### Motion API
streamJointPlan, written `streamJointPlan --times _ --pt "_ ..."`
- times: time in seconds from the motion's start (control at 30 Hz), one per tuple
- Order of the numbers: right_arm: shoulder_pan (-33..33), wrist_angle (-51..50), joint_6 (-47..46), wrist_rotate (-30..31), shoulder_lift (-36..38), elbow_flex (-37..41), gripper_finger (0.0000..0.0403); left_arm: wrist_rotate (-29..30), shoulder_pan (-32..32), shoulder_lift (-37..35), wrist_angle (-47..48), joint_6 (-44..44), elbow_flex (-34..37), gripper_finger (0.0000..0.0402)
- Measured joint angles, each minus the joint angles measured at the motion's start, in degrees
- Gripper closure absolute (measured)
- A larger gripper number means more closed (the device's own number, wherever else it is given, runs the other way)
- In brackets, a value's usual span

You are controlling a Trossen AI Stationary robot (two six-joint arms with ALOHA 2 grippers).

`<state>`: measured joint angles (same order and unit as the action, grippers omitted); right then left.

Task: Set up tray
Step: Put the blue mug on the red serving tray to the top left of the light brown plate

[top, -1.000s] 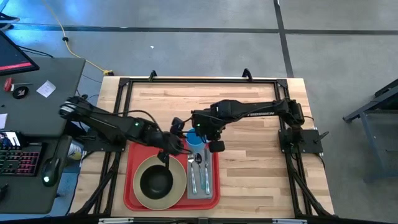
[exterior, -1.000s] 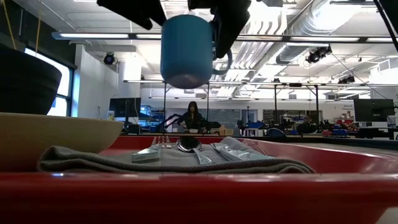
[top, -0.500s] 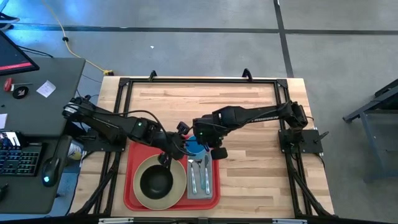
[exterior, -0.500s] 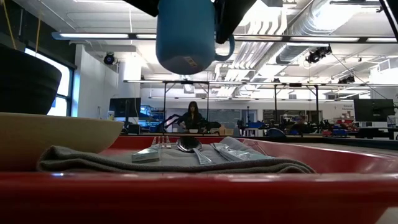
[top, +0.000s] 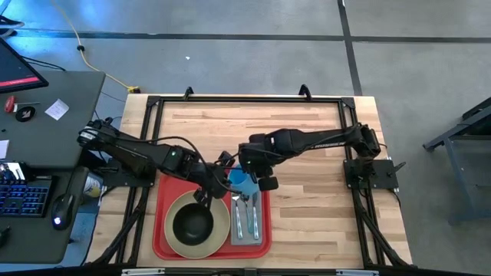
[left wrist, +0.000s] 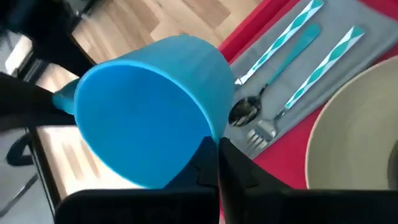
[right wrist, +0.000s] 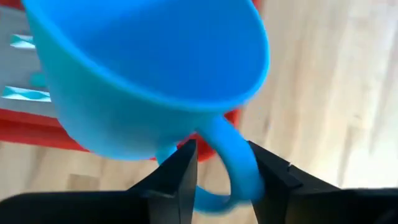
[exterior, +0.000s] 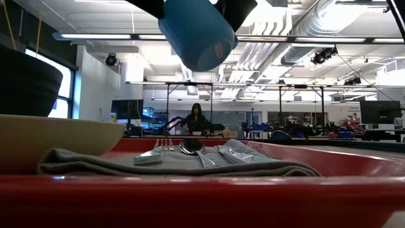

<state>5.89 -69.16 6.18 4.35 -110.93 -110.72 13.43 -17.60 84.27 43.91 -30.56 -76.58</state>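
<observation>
— tray [top: 159, 230] sits at the near edge of the table, red plastic with a low rim. plate, black bowl [top: 192, 224] and napkin [top: 246, 217] already on it.

— and the mug [top: 240, 179]?

— smooth blue plastic, tilted above the tray's far right corner. right gripper [right wrist: 219, 163] is opening around its handle. left gripper [top: 223, 182] is right against it; can't tell its grip.

— i'd level it first, then lower it clear of the cutlery [top: 245, 211].
</observation>
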Motion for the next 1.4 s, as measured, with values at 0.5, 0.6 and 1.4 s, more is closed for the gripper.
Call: streamJointPlan --times 0.5,0.6,1.4 --pt "-0.15 -1.95 -6.21 7.12 7.74 0.00 0.0285 6.59 0.02 1.70 17.96 5.08 -0.04 0.0375" --pt "0.39 -4.26 -11.16 7.38 8.32 0.00 0.0284 8.34 0.02 1.68 27.28 8.31 0.11 0.0375" --pt "10.28 25.29 -29.68 11.71 31.67 46.71 0.0284 1.28 -14.47 -7.74 42.58 38.36 8.77 0.0375"
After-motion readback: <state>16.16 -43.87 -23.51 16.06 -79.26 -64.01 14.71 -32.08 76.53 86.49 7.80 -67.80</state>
